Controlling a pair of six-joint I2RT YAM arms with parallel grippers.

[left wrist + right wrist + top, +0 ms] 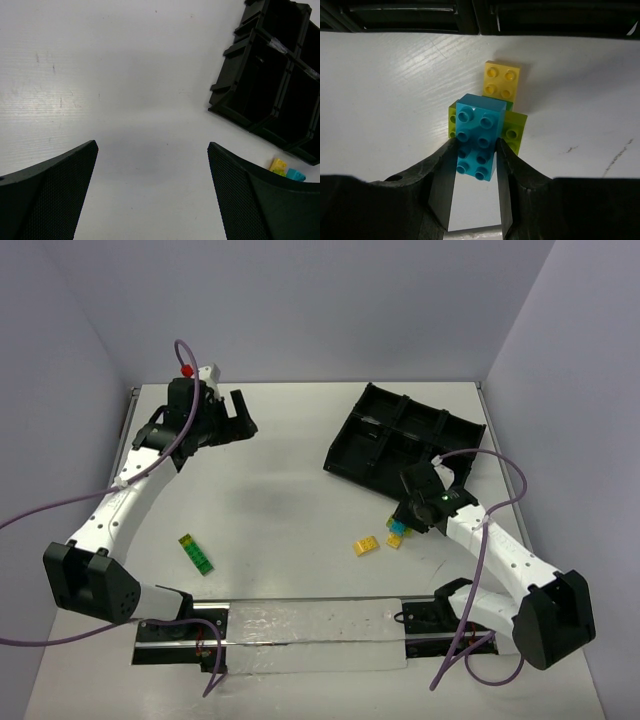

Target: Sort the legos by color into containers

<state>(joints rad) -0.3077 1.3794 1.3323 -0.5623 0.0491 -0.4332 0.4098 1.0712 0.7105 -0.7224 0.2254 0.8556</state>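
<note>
Cyan brick point(476, 137), seated on a green brick point(512, 131) with a yellow brick point(502, 80) at its 12 o'clock, is located just at 6 o'clock of the tray point(345, 445). Its long sides are pinched by the right gripper point(476, 147). A straight lift is advised, since the joined bricks may be dragged up too. Left gripper point(152, 146) is spread wide, empty.

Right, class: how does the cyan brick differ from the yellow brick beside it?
The cyan brick shows eight studs, the yellow brick four. The cyan brick sits between the right gripper's jaws; the yellow brick lies beyond them, free. Both face studs-up.
</note>
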